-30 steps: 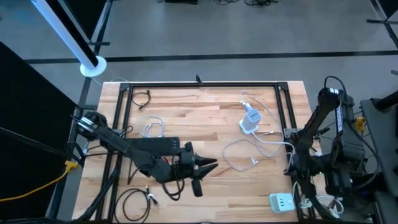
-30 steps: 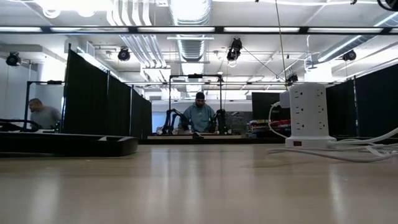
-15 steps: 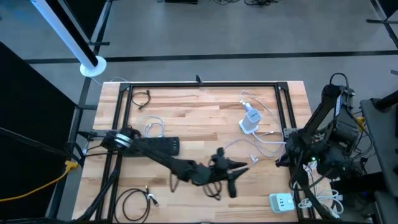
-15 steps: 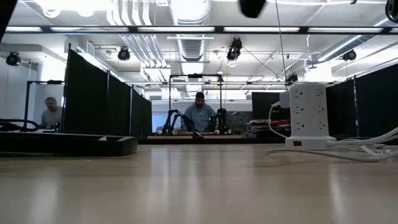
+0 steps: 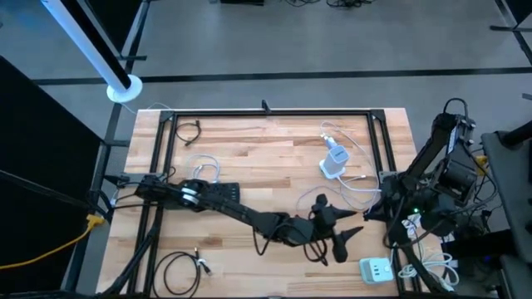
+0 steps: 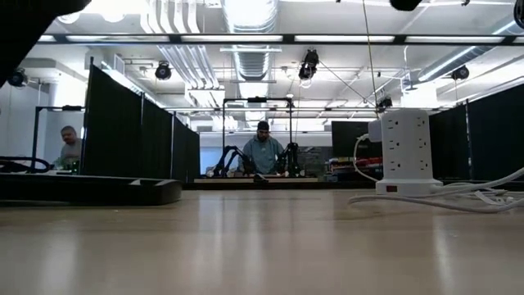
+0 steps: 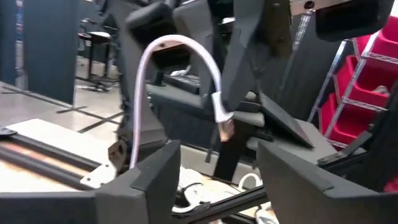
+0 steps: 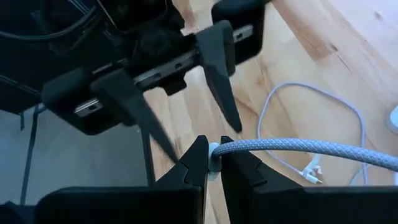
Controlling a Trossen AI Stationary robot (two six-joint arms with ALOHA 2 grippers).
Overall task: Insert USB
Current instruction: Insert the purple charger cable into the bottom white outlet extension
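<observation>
From above, the left arm stretches across the near part of the wooden surface point(image 5: 249, 158), its left tool point(image 5: 347, 231) spread open close to the right edge. The right tool point(image 5: 376, 213) sits just beside it at that edge, though its fingers are too small to read here. A white cable point(image 5: 320, 199) loops over the surface between the tools and a white charger point(image 5: 335, 159) farther back.

At table height, a white power tower point(image 6: 404, 152) stands on the right with white cords trailing beside it. A seated person point(image 6: 263, 152) shows far behind.

The left wrist camera shows the left tool point(image 7: 217, 162) open, with the braided cable point(image 7: 180, 68) arching in front and its plug tip hanging just beyond the fingers.

The right wrist camera shows the right tool point(image 8: 211, 163) pinching the cable point(image 8: 298, 148) near its end, with the left tool's open fingers just ahead.
</observation>
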